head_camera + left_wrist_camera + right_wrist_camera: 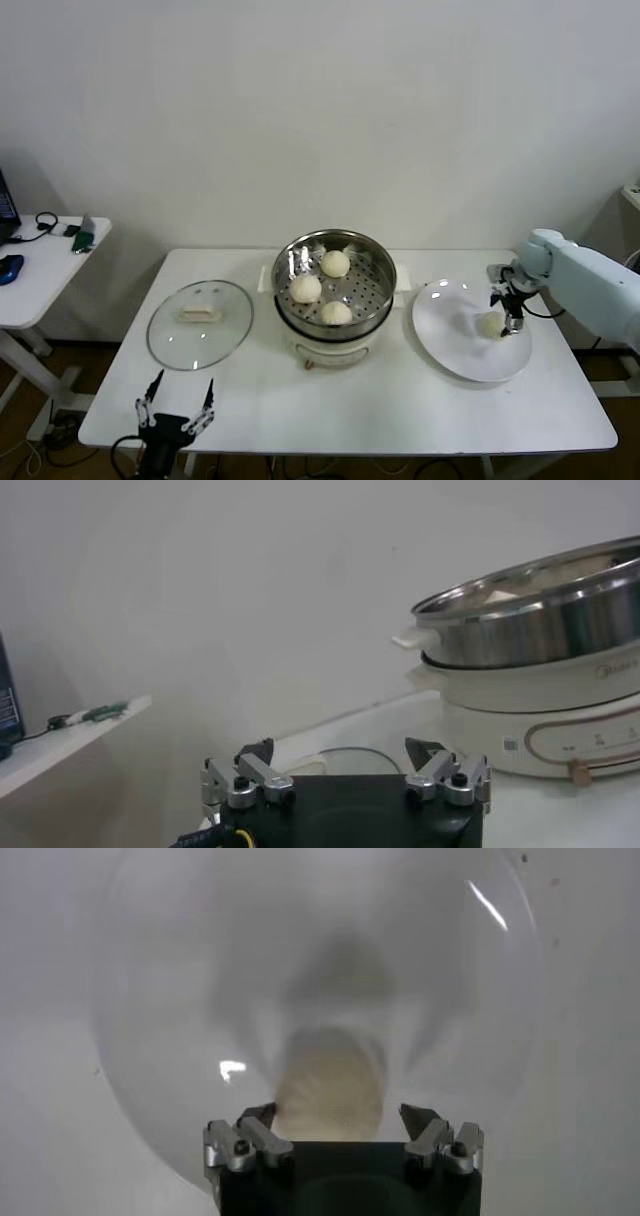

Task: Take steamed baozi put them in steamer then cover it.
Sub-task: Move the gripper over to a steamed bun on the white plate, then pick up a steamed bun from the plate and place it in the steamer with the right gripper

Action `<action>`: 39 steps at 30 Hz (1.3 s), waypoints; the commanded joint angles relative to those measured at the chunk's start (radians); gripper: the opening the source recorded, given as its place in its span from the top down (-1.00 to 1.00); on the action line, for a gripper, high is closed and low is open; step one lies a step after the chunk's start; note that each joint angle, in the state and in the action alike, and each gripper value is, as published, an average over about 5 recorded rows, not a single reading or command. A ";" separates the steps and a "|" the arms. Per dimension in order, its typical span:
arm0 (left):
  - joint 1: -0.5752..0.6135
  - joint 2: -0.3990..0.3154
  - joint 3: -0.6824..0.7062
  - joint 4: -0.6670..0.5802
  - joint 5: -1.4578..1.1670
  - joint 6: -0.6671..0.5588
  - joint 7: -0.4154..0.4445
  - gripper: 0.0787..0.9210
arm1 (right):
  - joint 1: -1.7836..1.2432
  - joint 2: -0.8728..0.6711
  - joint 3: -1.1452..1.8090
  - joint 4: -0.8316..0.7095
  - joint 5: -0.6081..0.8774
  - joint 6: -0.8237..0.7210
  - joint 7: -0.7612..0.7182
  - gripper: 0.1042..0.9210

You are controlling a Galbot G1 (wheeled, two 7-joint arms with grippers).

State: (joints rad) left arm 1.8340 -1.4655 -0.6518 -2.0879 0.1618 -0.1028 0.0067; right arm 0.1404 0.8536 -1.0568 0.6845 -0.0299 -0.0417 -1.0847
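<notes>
Three cream-white baozi (335,263) (306,288) (336,313) lie in the shiny steamer (376,258) on its white cooker base at the table's middle. One more baozi (489,325) (330,1083) sits on the white plate (450,345) to the right. My right gripper (505,310) (338,1118) hangs open directly over that baozi, a finger on either side, not gripping it. The glass lid (200,323) lies flat on the table left of the steamer. My left gripper (178,400) (340,752) is open and empty at the table's front left edge.
A small white side table (45,265) with a laptop and small items stands at far left. The white wall runs close behind the table. The steamer (530,620) rises to one side in the left wrist view, with the lid's rim (345,755) just beyond the fingers.
</notes>
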 commanded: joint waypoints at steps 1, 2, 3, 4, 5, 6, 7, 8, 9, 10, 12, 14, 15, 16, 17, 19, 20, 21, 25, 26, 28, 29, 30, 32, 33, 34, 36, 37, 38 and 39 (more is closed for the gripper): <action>0.001 -0.002 0.001 0.001 0.003 0.000 0.000 -0.77 | -0.034 0.044 0.047 -0.100 -0.036 0.021 -0.006 -0.76; 0.001 -0.002 0.001 0.001 0.003 -0.001 0.000 -0.77 | -0.035 0.045 0.047 -0.101 -0.035 0.021 -0.008 -0.76; 0.001 -0.002 0.001 0.001 0.003 -0.001 0.000 -0.77 | -0.035 0.046 0.047 -0.102 -0.035 0.021 -0.010 -0.76; 0.001 -0.002 0.001 0.001 0.004 -0.001 0.000 -0.77 | -0.035 0.047 0.047 -0.102 -0.035 0.021 -0.012 -0.76; 0.001 -0.002 0.000 0.001 0.004 -0.001 0.000 -0.77 | -0.035 0.047 0.047 -0.102 -0.034 0.022 -0.013 -0.76; 0.001 -0.002 0.000 0.001 0.004 -0.001 0.000 -0.77 | -0.035 0.047 0.047 -0.101 -0.033 0.022 -0.014 -0.76; 0.000 -0.001 0.000 0.002 0.004 -0.001 0.000 -0.77 | -0.034 0.047 0.047 -0.100 -0.032 0.022 -0.016 -0.76; 0.000 -0.001 0.000 0.002 0.004 0.000 0.000 -0.77 | -0.033 0.047 0.047 -0.098 -0.029 0.022 -0.018 -0.76; -0.001 -0.001 0.000 0.002 0.004 0.000 0.000 -0.77 | -0.032 0.047 0.047 -0.096 -0.026 0.022 -0.019 -0.76; -0.001 0.000 0.000 0.001 0.004 0.000 0.000 -0.77 | -0.031 0.047 0.047 -0.094 -0.023 0.021 -0.021 -0.76; -0.002 0.000 0.000 0.001 0.004 0.000 0.000 -0.77 | -0.031 0.048 0.046 -0.094 -0.018 0.021 -0.023 -0.75; -0.002 0.000 0.001 0.001 0.004 0.000 0.000 -0.77 | -0.032 0.049 0.045 -0.094 -0.017 0.021 -0.025 -0.71; -0.002 0.000 0.001 0.001 0.004 0.000 0.000 -0.77 | -0.033 0.049 0.045 -0.094 -0.017 0.022 -0.026 -0.68; -0.002 0.000 0.001 0.001 0.004 0.000 0.000 -0.77 | -0.033 0.049 0.045 -0.094 -0.016 0.021 -0.027 -0.65; -0.002 0.000 0.001 0.001 0.004 0.000 0.000 -0.77 | -0.034 0.050 0.045 -0.094 -0.015 0.021 -0.028 -0.62; -0.002 0.000 0.000 0.001 0.004 0.000 0.000 -0.77 | -0.034 0.050 0.045 -0.095 -0.011 0.021 -0.030 -0.56; -0.002 0.000 0.000 0.001 0.004 0.000 0.000 -0.77 | -0.033 0.050 0.045 -0.095 -0.008 0.021 -0.030 -0.54; -0.002 0.000 0.000 0.000 0.004 0.000 0.000 -0.77 | -0.032 0.050 0.045 -0.096 -0.005 0.021 -0.031 -0.53; -0.003 0.000 0.001 -0.001 0.004 0.000 0.000 -0.77 | -0.024 0.048 0.043 -0.093 0.014 0.023 -0.032 -0.49; -0.003 0.000 0.001 -0.001 0.004 0.000 0.000 -0.77 | -0.019 0.047 0.041 -0.089 0.023 0.021 -0.032 -0.48; -0.004 -0.001 0.002 -0.002 0.004 0.000 0.000 -0.77 | -0.005 0.042 0.032 -0.079 0.044 0.016 -0.031 -0.46; -0.005 -0.001 0.002 -0.002 0.004 0.000 0.000 -0.77 | 0.005 0.040 0.024 -0.074 0.055 0.013 -0.030 -0.46; -0.005 -0.002 0.003 -0.003 0.004 0.000 0.001 -0.77 | 0.018 0.037 0.012 -0.067 0.073 0.010 -0.030 -0.45; -0.007 -0.002 0.005 -0.004 0.004 0.000 0.001 -0.77 | 0.051 0.031 -0.017 -0.050 0.117 -0.001 -0.029 -0.45; -0.008 -0.003 0.007 -0.004 0.004 -0.001 0.001 -0.77 | 0.074 0.028 -0.037 -0.040 0.145 -0.009 -0.029 -0.45; -0.009 -0.003 0.008 -0.003 0.004 -0.001 0.001 -0.77 | 0.100 0.025 -0.061 -0.026 0.177 -0.019 -0.029 -0.45; -0.010 -0.004 0.011 -0.003 0.004 -0.001 0.005 -0.77 | 0.170 0.024 -0.132 0.009 0.257 -0.044 -0.027 -0.45; -0.010 -0.005 0.014 -0.003 0.005 -0.002 0.007 -0.77 | 0.206 0.025 -0.170 0.026 0.297 -0.056 -0.025 -0.45; -0.010 -0.005 0.016 -0.004 0.006 -0.002 0.009 -0.77 | 0.247 0.028 -0.214 0.045 0.345 -0.067 -0.022 -0.45; -0.009 -0.006 0.019 -0.005 0.007 -0.002 0.011 -0.77 | 0.290 0.034 -0.258 0.063 0.395 -0.080 -0.018 -0.45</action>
State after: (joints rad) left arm 1.8240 -1.4700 -0.6365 -2.0928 0.1679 -0.1049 0.0125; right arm 0.2379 0.8862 -1.1251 0.6639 0.1301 -0.0683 -1.1068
